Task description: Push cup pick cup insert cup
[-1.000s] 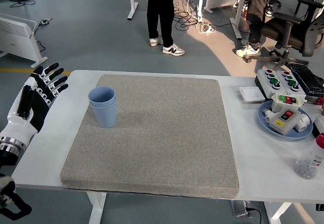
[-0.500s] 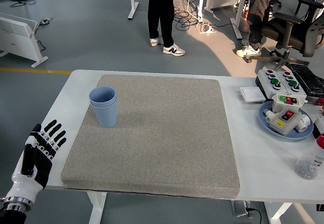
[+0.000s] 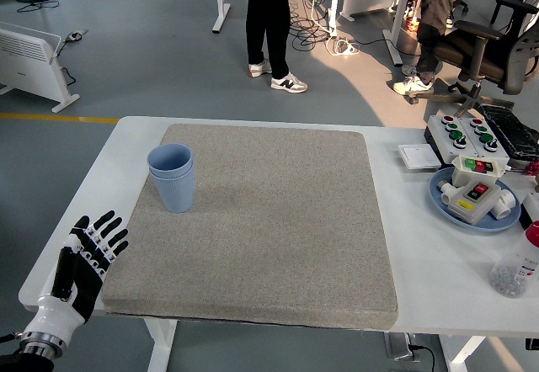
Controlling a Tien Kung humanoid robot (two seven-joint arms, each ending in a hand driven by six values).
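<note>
The cups stand nested upright on the mat, well beyond the left robot hand, which hangs empty with fingers spread, so I'd judge any retreat should stay clear of them.
</note>
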